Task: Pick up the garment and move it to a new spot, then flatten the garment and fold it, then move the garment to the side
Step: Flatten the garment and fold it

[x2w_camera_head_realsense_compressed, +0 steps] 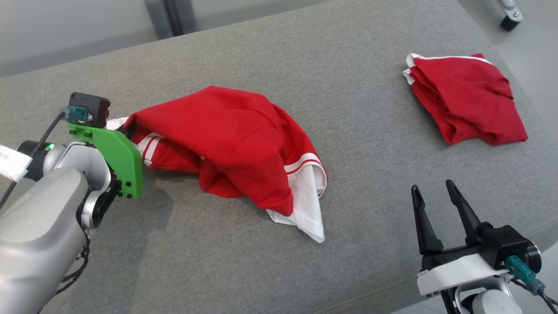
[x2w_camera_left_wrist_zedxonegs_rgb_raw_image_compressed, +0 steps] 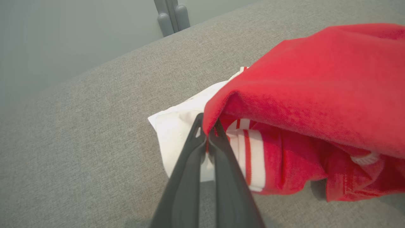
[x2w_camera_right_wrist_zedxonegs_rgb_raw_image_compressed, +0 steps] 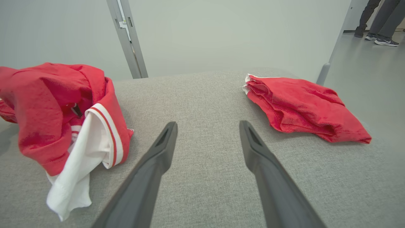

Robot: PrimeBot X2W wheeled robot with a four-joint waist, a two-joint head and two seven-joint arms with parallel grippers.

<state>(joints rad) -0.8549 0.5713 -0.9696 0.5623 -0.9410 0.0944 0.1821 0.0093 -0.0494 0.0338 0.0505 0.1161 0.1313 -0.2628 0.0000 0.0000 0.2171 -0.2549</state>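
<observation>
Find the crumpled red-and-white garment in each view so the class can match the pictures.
Head view: crumpled garment lies centre-left.
Left wrist view: right half, its edge pinched in the shut left gripper.
Right wrist view: far left, white part lowest.
Shared landmark: the grey fabric surface beneath it.

Nothing here can be read from where I stand. A white tag (x2w_camera_head_realsense_compressed: pixel 9 162) wrapped near the cable on the left arm looks blank or too blurred to make out. A small sticker (x2w_camera_right_wrist_zedxonegs_rgb_raw_image_compressed: pixel 122 21) on the grey door frame (x2w_camera_right_wrist_zedxonegs_rgb_raw_image_compressed: pixel 126 41) carries some marks, but they are too small to tell. A dark shoe (x2w_camera_right_wrist_zedxonegs_rgb_raw_image_compressed: pixel 386 41) on the person out in the far doorway has a pale mark on its side, and I cannot say whether it is a brand sign. The red garment (x2w_camera_head_realsense_compressed: pixel 226 139) shows plain white stripes, no lettering.
</observation>
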